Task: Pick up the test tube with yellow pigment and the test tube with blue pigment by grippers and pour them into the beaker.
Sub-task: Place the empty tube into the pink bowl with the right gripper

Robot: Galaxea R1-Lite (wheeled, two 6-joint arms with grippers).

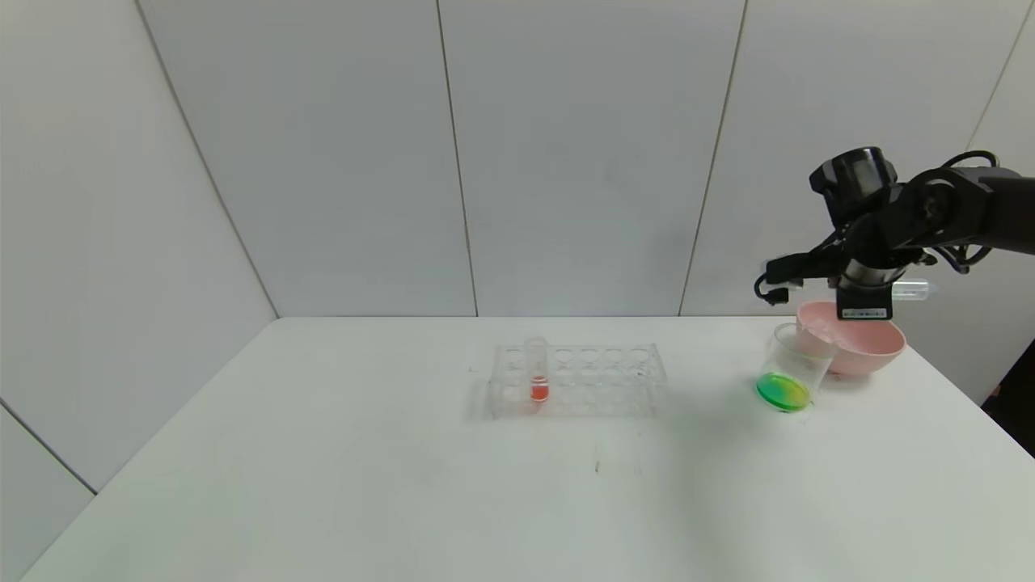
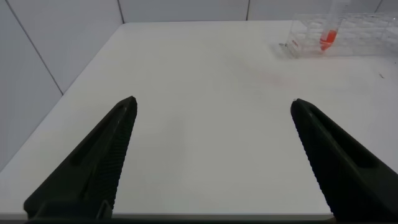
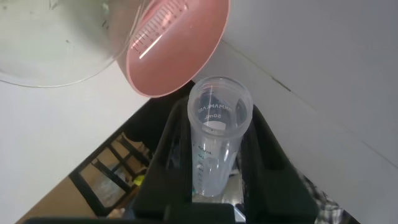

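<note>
Now beaker (image 1: 788, 373) holds green liquid; right gripper (image 3: 214, 155) clamps seemingly empty tube (image 3: 214, 134); left gripper (image 2: 211, 109) wide.

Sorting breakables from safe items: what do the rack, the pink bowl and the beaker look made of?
Rack: clear, glossy, probably acrylic; the table shows through it. Pink bowl: opaque, smooth, slightly shiny, likely plastic. Beaker: thin, transparent, printed graduations; glass or clear plastic, can't tell which.
</note>
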